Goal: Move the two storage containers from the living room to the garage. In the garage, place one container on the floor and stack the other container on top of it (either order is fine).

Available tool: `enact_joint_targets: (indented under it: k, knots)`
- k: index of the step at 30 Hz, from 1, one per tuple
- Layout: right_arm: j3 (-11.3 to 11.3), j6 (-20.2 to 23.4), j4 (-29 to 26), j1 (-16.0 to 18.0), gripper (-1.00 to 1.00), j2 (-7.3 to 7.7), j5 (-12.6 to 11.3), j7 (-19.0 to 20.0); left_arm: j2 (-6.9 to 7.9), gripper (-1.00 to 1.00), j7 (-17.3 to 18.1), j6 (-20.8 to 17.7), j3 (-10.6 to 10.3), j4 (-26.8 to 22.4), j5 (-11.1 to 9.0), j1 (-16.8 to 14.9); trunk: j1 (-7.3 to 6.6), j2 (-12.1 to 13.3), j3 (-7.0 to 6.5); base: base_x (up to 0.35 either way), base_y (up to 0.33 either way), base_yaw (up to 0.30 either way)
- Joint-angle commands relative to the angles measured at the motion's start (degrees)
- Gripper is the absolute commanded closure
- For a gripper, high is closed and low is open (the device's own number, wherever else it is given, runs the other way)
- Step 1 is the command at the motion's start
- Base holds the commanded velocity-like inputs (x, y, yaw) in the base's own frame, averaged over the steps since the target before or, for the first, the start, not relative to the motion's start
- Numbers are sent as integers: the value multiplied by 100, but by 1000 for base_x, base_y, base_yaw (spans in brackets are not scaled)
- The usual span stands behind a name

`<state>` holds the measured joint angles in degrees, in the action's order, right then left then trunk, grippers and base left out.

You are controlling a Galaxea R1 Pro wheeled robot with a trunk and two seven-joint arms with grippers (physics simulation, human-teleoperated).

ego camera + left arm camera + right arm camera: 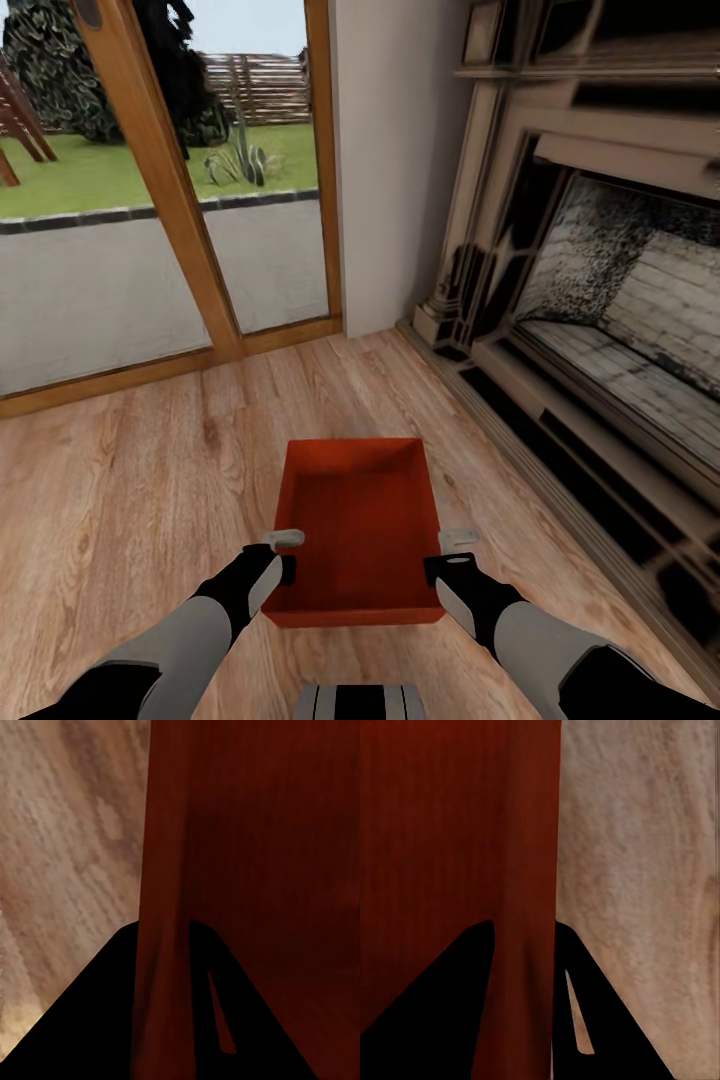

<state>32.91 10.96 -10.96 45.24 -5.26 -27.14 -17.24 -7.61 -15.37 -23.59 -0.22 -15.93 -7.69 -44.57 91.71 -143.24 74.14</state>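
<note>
One orange-red storage container (360, 520), open-topped and empty, sits straight ahead of me over the light wood-plank floor (120, 480) of the living room. My left gripper (285, 560) is shut on its left wall and my right gripper (445, 560) on its right wall, both near the end closest to me. In the left wrist view the black fingers (82, 1027) straddle the thin red wall (161, 855). The right wrist view shows the same grip, with fingers (615, 1020) on either side of the wall (529, 832). Whether the container rests on the planks or hangs just above them, I cannot tell.
An ornate fireplace (600, 300) with a brick interior runs along the right side, its hearth edge close to the container. Wood-framed glass doors (150, 200) stand ahead on the left, showing a lawn outside. A beige wall section (390, 150) separates the two.
</note>
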Motion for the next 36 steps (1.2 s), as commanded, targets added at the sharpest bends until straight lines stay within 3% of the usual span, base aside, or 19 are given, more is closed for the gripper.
enact_joint_targets:
  k: [1,36]
  knots:
    - [49,47,-3,3,100,7,42,-69,5,100,-63,-65,-12,-16,162,1,-3,0,-19,0,0,0]
    - [49,20,-11,3,100,19,51,-69,5,100,-54,-76,-13,-16,153,1,-772,1404,-647,0,0,0]
